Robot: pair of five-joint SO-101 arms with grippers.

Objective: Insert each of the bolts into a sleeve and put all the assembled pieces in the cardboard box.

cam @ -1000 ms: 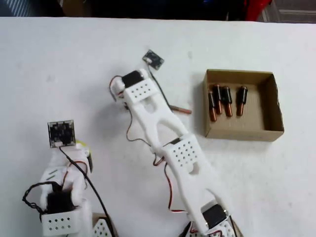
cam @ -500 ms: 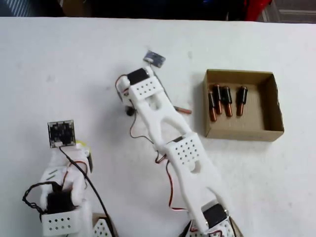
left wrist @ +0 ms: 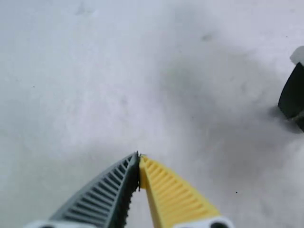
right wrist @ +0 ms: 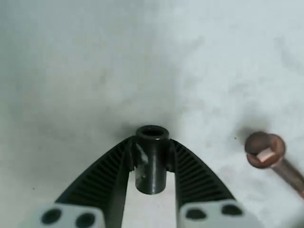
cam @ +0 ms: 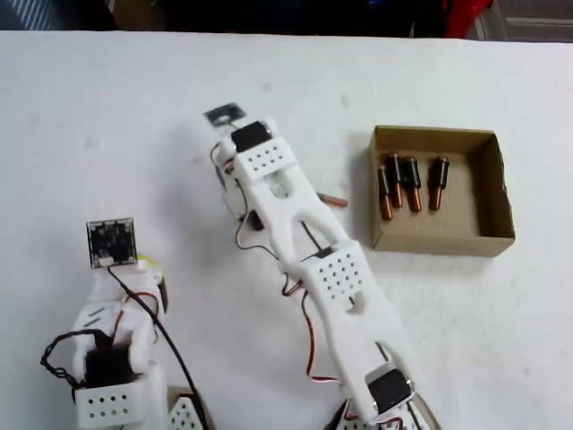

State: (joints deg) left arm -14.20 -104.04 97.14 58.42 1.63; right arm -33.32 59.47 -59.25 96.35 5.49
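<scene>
Sleeve [right wrist: 151,166] is seen clamped between the two black fingers of the right tool [right wrist: 151,142], with its hollow end showing at the fingertips. Compared with a second ago, the wrist of the right arm [cam: 304,233] has been swung across the bench [cam: 107,107], away from the cardboard box [cam: 443,240]. The small camera board [cam: 224,115] at its tip is now found farther from the box than before.

The bolt [right wrist: 264,151] has been left where it was, lying on the bench between the arm and the box. In the right wrist view its copper head is seen just beside the tool, apart from both the fingers and the sleeve.

Four assembled pieces [cam: 412,184] are laid side by side in the box, unchanged. The left arm [cam: 116,358] has been kept at the near corner of the bench. The left tool [left wrist: 138,159] is seen pressed together at its tips, one finger grey and one yellow, above the bench.
</scene>
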